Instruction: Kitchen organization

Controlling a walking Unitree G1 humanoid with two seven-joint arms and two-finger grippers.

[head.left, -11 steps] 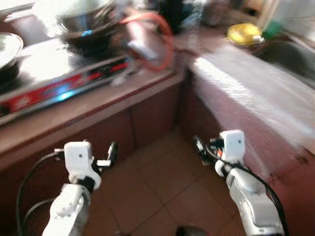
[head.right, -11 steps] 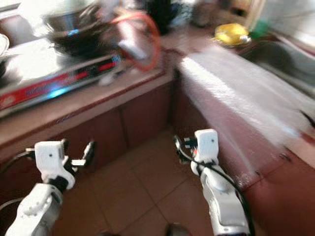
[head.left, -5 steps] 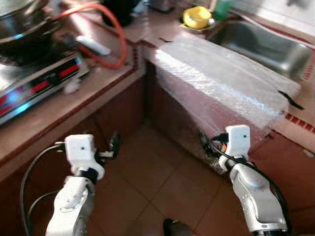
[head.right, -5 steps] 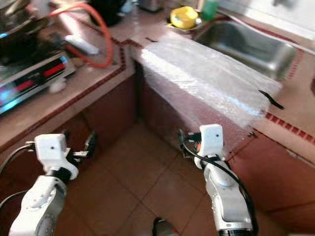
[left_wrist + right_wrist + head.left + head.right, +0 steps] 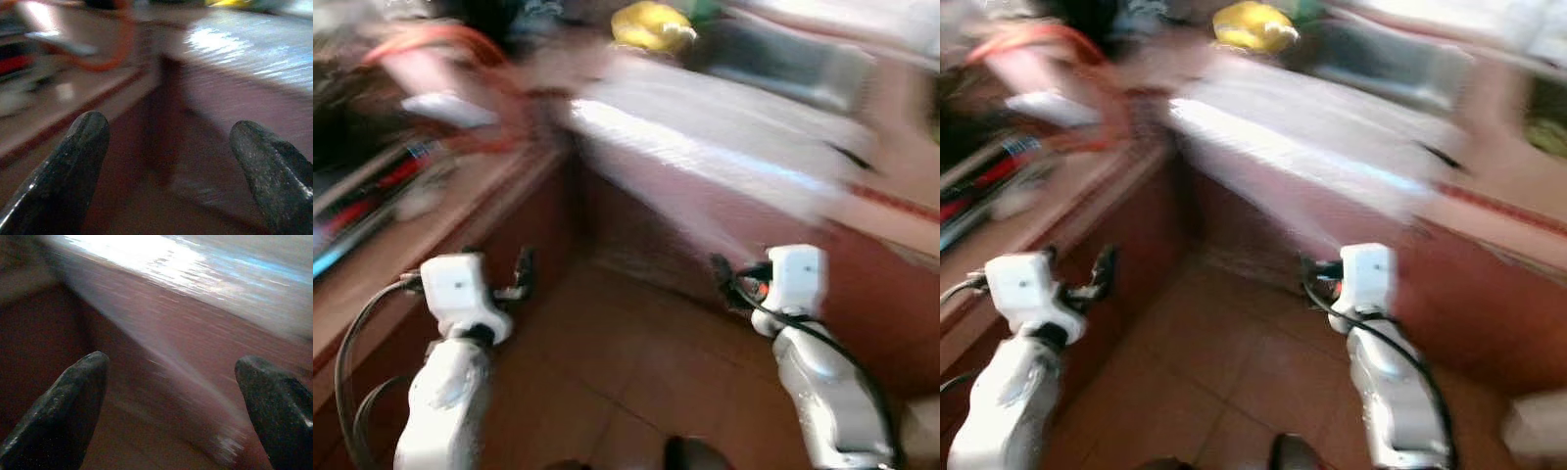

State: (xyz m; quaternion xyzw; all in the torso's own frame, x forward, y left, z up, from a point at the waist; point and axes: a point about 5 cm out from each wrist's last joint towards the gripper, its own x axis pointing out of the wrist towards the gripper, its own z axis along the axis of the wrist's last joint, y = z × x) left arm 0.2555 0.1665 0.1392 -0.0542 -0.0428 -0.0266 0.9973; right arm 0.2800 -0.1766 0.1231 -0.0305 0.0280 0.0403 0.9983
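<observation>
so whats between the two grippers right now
Only bare brown tiled floor lies between the left gripper and the right gripper, as the left eye view shows. Both are open, holding nothing, below the counter corner.

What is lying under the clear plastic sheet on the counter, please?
The clear plastic sheet lies over the reddish-brown counter beside the steel sink and hangs down over the counter's front. The pictures are blurred, so nothing smaller beneath it can be made out.
</observation>
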